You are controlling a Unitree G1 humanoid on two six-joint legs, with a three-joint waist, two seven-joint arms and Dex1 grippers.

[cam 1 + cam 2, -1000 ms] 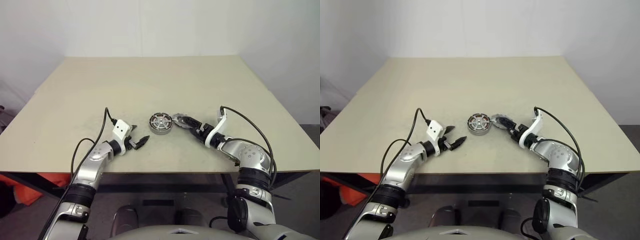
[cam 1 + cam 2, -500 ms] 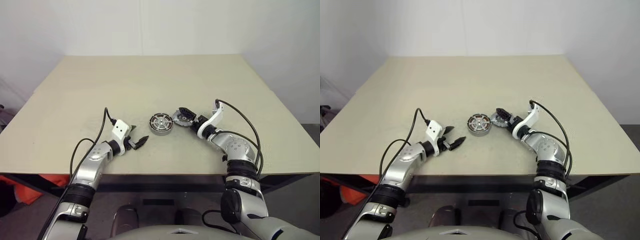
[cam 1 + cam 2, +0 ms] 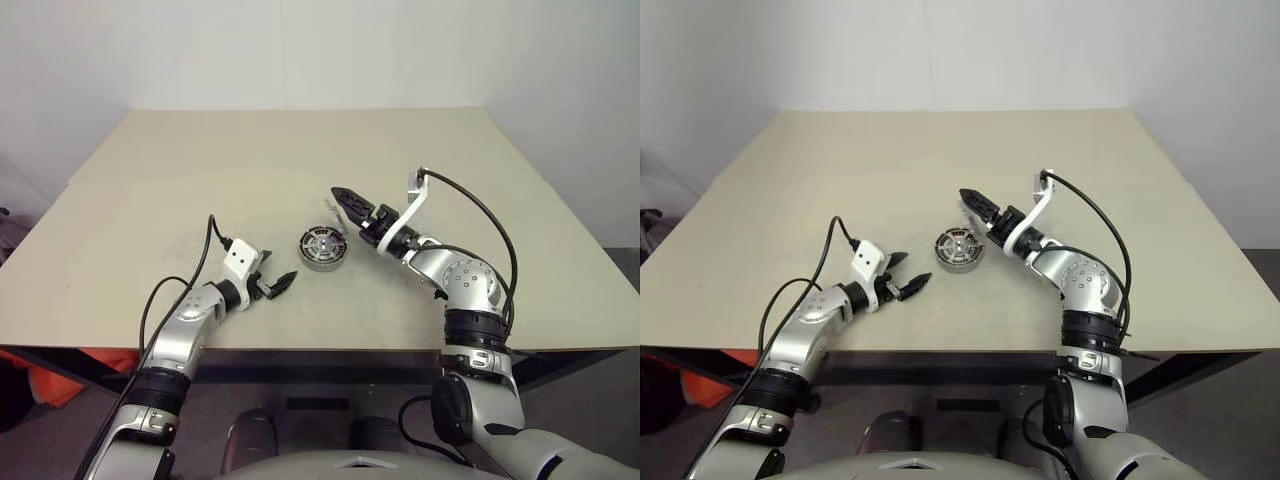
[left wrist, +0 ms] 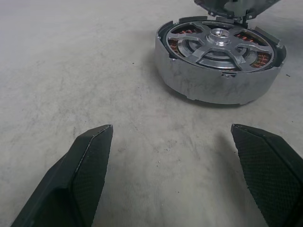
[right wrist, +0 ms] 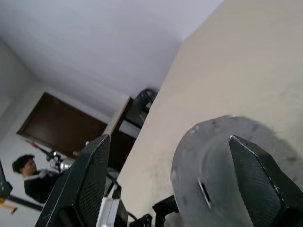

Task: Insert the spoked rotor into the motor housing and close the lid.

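Motor housing (image 3: 322, 248) sits near the middle of the beige surface (image 3: 300, 160), spoked rotor (image 4: 220, 39) already seated inside it, copper windings visible between the spokes. Lid (image 5: 222, 170) is off the housing, held in the right gripper (image 3: 352, 208) between its widely spread fingers, raised just beside and above the housing's right edge. Left gripper (image 3: 275, 283) rests low near the surface, left of the housing and apart from it, fingers wide and empty. A person sits far in the background of the right wrist view.
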